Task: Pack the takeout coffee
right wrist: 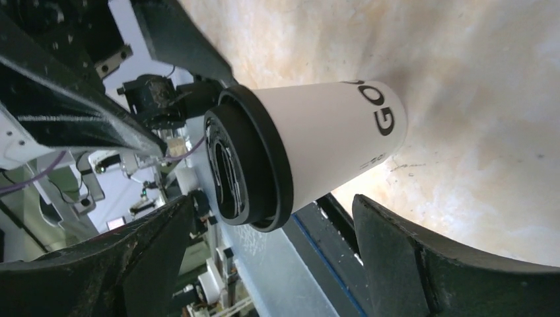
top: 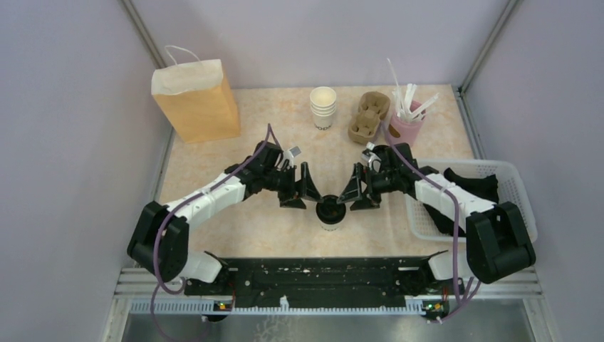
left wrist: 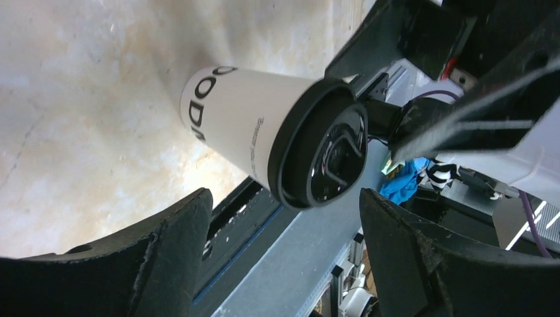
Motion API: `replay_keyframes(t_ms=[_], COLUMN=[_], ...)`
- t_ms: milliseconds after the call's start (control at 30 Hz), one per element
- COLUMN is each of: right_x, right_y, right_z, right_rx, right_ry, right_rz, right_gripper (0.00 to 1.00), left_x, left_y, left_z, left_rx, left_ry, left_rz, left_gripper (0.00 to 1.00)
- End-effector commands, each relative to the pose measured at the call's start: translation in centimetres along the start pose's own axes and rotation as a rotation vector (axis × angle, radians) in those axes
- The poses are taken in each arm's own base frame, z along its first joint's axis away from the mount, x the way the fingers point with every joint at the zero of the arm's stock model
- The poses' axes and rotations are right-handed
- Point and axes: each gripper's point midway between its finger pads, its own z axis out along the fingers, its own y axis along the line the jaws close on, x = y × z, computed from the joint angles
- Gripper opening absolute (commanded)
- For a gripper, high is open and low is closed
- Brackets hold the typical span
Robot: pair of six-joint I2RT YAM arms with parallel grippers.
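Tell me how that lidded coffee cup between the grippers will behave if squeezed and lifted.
The takeout coffee cup looks like thin paper, so a hard squeeze would probably dent it. Its base is narrower than its lidded top, so a high push may tip it. The black lid hides any contents, so weight is unclear.

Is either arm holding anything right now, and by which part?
Nothing is held. The left gripper and right gripper both have their jaws open, flanking the lidded coffee cup, which stands free between them.
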Motion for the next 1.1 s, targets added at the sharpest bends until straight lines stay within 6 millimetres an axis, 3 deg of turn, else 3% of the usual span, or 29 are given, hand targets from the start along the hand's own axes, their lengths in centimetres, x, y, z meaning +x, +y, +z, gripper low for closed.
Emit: replay_keyframes(t_ms=[0,233,567,767,1067], right_x=[1.4,3.2,4.1,4.6,7.0], right_y=[2.1,2.2,0.4,-2.8,-9.8], right_z=[0.4,2.0,3.2,3.8,4.1], right_rx=[-0.034,-0.087,-0.072,-0.028,0.203], right_ry=[0.056,0.082,0.074,0.043,0.046], right_rz=[-0.060,-0.006,0.024,0.072,0.206], right_gripper=[0.90,0.91,0.80,0.73,0.64], left_x=[-2.3,-2.3,-0.8,0.0,1.6], left_y=[-2.2,-0.9,2.1,4.0,7.5], left_z=[1.5,3.2,3.9,4.2,4.4], left_rx=[0.091,0.047,-0.030,-0.085,-0.194], left_ry=[-0.002,0.049,0.072,0.072,0.069], left_rz=[0.079,0.059,0.010,-0.015,-0.080], left_gripper=[0.87,0.75,0.58,0.53,0.49])
